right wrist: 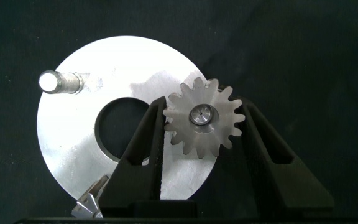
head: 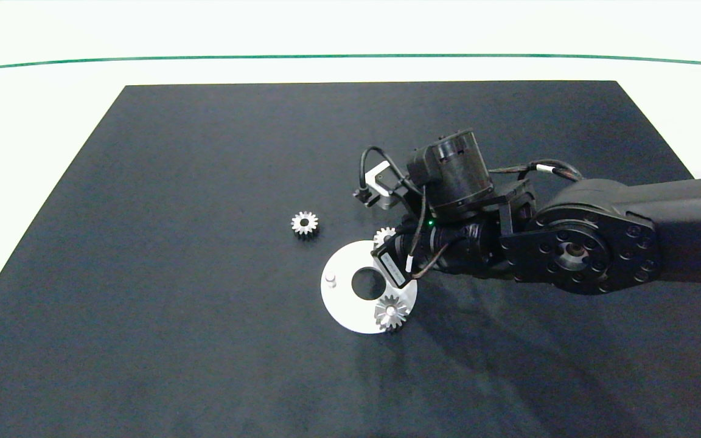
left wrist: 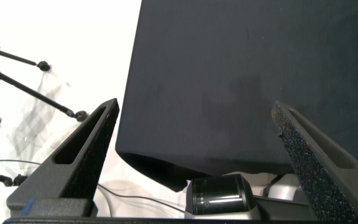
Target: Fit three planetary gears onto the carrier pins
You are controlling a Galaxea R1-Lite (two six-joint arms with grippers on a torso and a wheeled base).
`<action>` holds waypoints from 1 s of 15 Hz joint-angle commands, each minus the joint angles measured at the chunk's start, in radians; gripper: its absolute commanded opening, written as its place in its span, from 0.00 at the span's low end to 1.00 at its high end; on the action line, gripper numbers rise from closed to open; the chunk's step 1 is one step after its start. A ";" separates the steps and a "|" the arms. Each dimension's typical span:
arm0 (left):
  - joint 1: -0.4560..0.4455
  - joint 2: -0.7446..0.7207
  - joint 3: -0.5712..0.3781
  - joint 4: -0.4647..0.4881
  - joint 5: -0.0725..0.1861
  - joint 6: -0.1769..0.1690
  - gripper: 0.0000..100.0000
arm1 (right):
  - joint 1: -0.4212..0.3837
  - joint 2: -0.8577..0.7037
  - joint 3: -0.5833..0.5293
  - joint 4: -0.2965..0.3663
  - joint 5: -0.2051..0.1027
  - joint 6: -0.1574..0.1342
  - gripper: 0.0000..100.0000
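Right gripper fingers stand on both sides of a planetary gear lying flat on its carrier pin, at centre frame; grip or release cannot be told.

Left gripper is spread, parked.

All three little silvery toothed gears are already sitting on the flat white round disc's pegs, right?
No, only two are. The head view shows one small silvery toothed gear lying on the black mat, apart from the flat white round disc, and one white peg bare.
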 commanded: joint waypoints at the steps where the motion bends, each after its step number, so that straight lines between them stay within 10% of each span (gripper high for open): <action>1: 0.002 0.002 -0.005 0.007 0.000 0.001 1.00 | -0.002 -0.002 0.002 0.004 -0.002 -0.001 0.16; 7: 0.002 0.002 -0.009 0.007 0.000 0.001 1.00 | 0.000 -0.010 0.023 0.002 -0.002 0.015 0.16; 8: 0.002 0.002 -0.008 0.005 0.000 0.001 1.00 | 0.000 -0.011 0.025 0.002 -0.002 0.015 1.00; 15: 0.002 0.022 0.011 0.002 0.000 0.009 1.00 | 0.001 -0.020 0.029 0.004 -0.002 0.046 1.00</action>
